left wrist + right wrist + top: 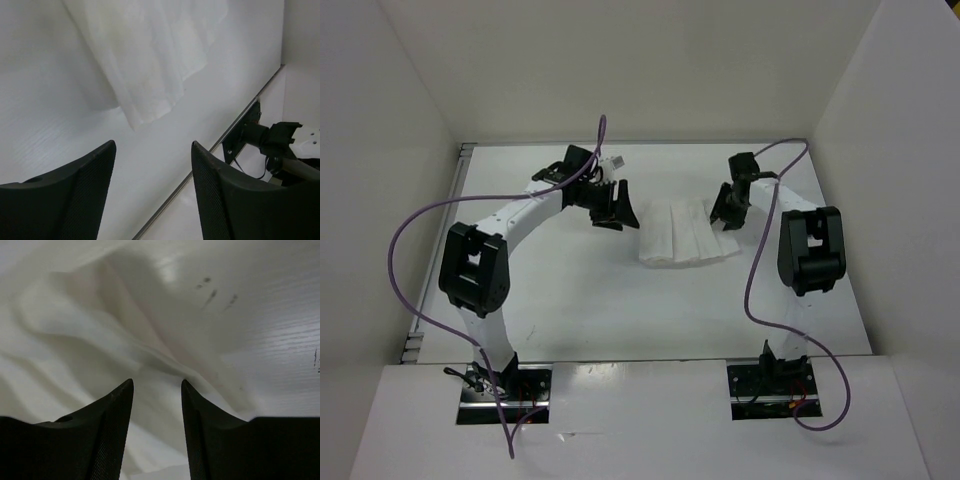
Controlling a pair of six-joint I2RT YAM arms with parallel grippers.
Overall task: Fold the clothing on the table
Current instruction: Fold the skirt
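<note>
Robotics lab test cell: plain white walls (650,60) enclose a white table (600,310), with the left arm (472,268) and right arm (810,250) bolted to metal plates (470,408).

Skirt (150,60) cut off at top edge in left wrist view. Right wrist view: fabric blurred, runs off 2 edges. Right gripper (728,214) hides its right edge from above.

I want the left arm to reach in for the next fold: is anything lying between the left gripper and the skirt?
Nothing visible does. The left gripper is open, and only bare table lies between it and the skirt. The right gripper hangs open over the skirt's opposite edge, out of that path.
</note>
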